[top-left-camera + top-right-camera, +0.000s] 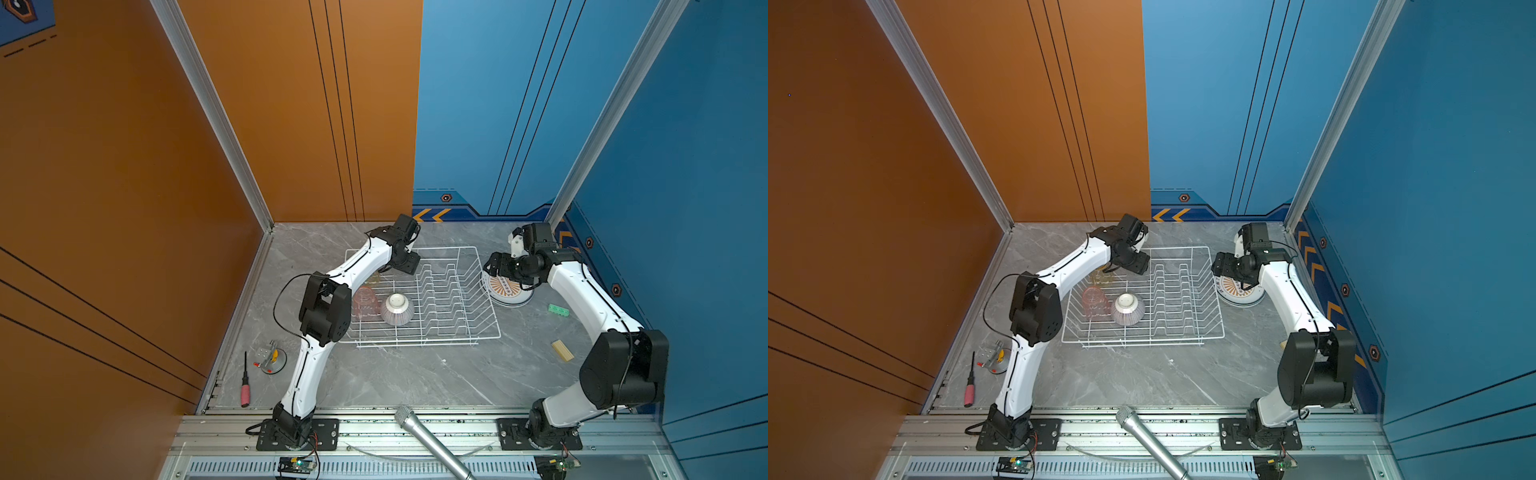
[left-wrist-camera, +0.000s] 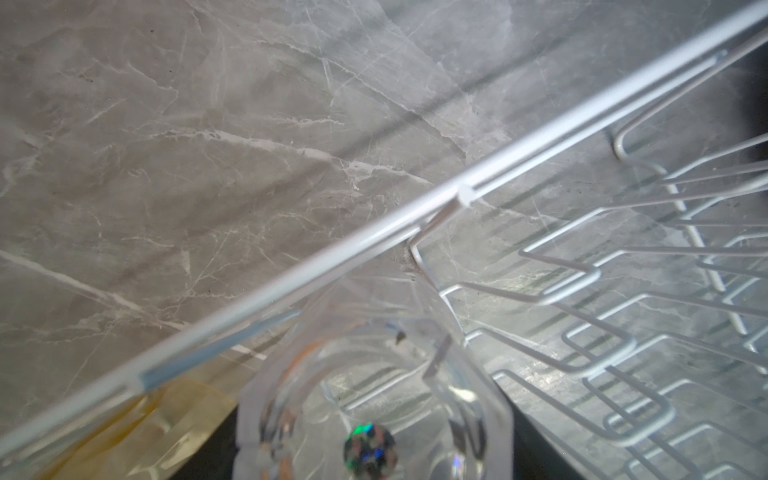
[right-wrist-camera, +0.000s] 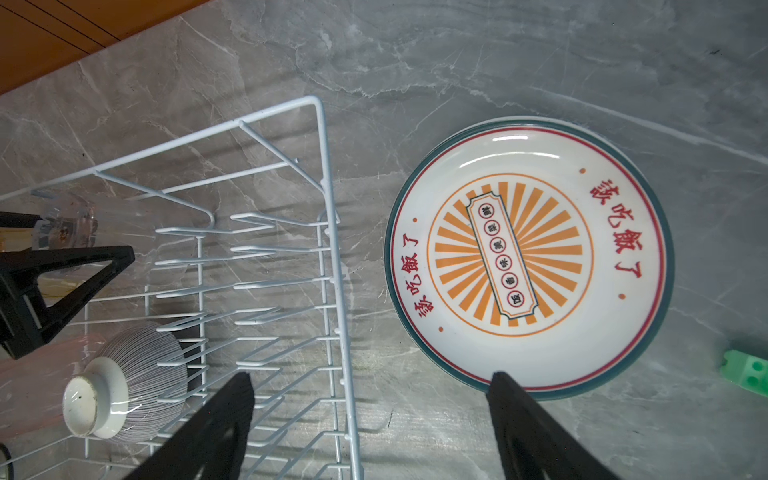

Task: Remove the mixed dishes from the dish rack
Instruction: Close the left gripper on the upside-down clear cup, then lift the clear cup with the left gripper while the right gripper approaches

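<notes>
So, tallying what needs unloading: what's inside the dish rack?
Inside the dish rack: an upturned striped bowl, a pink tumbler, an amber tumbler, a clear tumbler. Plate slots hold nothing. The left arm hides part of that corner.

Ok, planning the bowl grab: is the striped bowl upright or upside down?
Upside down: the striped bowl has its foot ring on top, inside the dish rack.

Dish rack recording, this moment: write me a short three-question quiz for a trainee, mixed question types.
1. True or false: the striped bowl sits upside down inside the dish rack.
2. Multiple choice: the orange-sunburst plate lies A) in a plate slot, B) on the table beside the rack, C) on top of the bowl.
3. Short answer: what colour is the tumbler directly beside the bowl?
Key: 1 true; 2 B; 3 pink.
</notes>
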You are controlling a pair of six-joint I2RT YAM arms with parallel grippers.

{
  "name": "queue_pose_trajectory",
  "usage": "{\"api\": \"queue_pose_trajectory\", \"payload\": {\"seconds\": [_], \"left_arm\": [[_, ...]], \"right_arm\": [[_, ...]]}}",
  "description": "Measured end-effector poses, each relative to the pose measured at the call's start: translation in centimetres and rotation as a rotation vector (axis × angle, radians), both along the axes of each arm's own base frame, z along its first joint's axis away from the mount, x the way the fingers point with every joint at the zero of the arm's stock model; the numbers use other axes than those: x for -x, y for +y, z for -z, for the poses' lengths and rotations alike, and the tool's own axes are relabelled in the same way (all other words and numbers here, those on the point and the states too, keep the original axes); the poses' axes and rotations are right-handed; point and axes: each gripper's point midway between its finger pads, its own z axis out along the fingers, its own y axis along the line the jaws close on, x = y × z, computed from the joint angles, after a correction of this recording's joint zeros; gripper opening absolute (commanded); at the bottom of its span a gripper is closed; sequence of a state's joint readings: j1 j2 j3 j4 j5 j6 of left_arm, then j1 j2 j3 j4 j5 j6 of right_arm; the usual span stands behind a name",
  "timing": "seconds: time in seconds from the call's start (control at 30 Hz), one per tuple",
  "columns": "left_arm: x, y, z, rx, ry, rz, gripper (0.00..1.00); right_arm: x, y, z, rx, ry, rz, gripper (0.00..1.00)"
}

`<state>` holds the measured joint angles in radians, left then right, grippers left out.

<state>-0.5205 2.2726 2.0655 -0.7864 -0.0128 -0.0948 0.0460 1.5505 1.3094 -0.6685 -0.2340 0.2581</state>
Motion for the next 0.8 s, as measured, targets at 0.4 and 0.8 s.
{"api": "queue_pose_trajectory", "payload": {"seconds": [0.4, 0.8], "left_arm": [[0.7, 0.3, -0.7, 0.054, 0.033, 0.013, 0.36], [2.1, 0.2, -7.4, 0.185, -0.025, 0.046, 0.35]], "right_arm": [[-0.6, 3.2, -1.3, -0.201, -0.057, -0.108, 0.81], [0.3, 7.1, -3.2, -0.469, -0.113, -0.234, 0.76]]}}
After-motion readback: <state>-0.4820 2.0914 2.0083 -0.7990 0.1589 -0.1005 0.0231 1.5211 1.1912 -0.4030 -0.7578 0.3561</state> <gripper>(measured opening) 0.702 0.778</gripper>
